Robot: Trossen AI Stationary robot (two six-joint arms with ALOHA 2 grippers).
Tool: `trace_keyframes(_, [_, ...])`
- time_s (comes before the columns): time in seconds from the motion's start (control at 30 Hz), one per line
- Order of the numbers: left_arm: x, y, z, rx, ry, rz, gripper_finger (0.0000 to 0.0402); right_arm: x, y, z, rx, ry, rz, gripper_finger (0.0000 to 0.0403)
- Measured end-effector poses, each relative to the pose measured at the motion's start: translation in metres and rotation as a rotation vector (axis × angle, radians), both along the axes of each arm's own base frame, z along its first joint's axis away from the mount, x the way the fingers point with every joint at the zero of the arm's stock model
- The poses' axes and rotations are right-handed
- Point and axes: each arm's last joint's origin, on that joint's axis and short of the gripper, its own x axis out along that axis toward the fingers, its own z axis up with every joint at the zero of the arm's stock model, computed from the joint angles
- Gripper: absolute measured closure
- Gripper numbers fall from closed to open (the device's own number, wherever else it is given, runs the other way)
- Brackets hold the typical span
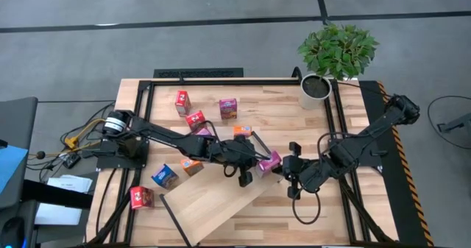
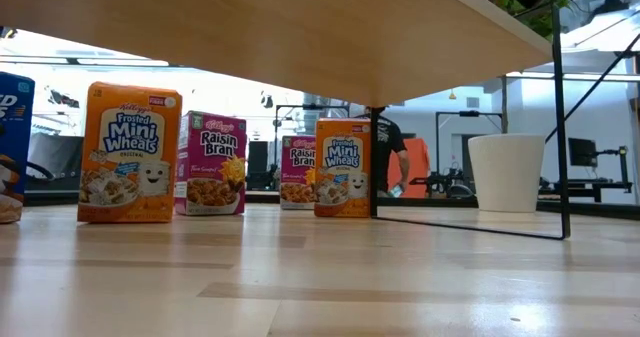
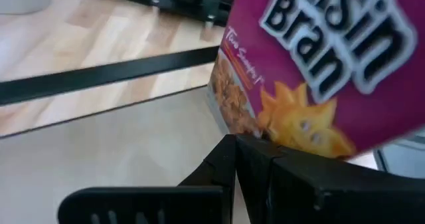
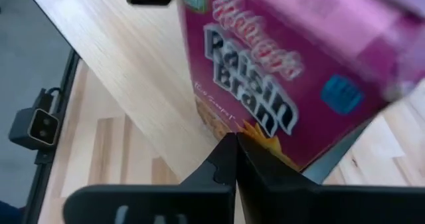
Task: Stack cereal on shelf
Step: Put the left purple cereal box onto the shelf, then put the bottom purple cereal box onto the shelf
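Left fingers (image 1: 259, 167) shut against a Raisin Bran box (image 1: 269, 162); right fingers (image 1: 288, 176) clenched just beside it.

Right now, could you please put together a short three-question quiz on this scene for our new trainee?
1. True or false: the magenta Raisin Bran box between the two grippers lies flat on the tabletop, far from the shelf.
2. Multiple choice: the potted plant stands at the table's A) near left corner, B) far right corner, C) centre.
3. Fill in: in the low view, the leftmost orange box reads Frosted Mini ____.

Key: 1. False; the left gripper and right gripper both meet it at the shelf's edge. 2. B. 3. Wheats.
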Motion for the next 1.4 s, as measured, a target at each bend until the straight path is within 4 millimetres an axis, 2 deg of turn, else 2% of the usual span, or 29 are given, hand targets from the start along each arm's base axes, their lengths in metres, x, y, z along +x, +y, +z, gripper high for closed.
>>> trace_keyframes(0.37, [0.0,0.0,-0.005,-0.028,0.032,-0.002,0.0401,0.0,0.0,0.0,0.016,0.004,-0.004,0.0377])
trace_keyframes(0.5, [-0.007,0.001,-0.001,-0.031,0.069,0.007,0.0401,-0.002,0.0,0.0,0.052,0.029,0.022,0.0379])
trace_keyframes(0.73, [-0.03,0.009,0.026,0.036,0.107,0.098,0.0401,-0.015,0.002,0.015,0.038,0.117,0.037,0.0368])
trace_keyframes(0.87, [-0.058,0.021,0.052,0.109,0.151,0.168,0.0394,-0.025,-0.002,0.029,0.041,0.203,-0.021,0.036])
trace_keyframes(1.0, [-0.099,0.041,0.084,0.153,0.209,0.206,0.0349,-0.036,-0.01,0.035,0.022,0.307,-0.1,0.0333])
trace_keyframes(1.13, [-0.141,0.06,0.1,0.143,0.323,0.225,0.0282,-0.045,-0.016,0.033,-0.004,0.38,-0.152,0.0282])
trace_keyframes(1.27, [-0.164,0.069,0.097,0.096,0.476,0.252,0.0207,-0.049,-0.019,0.031,-0.036,0.422,-0.167,0.0211])
trace_keyframes(1.4, [-0.166,0.072,0.083,0.044,0.606,0.384,0.0142,-0.051,-0.02,0.031,-0.049,0.44,-0.181,0.0152])
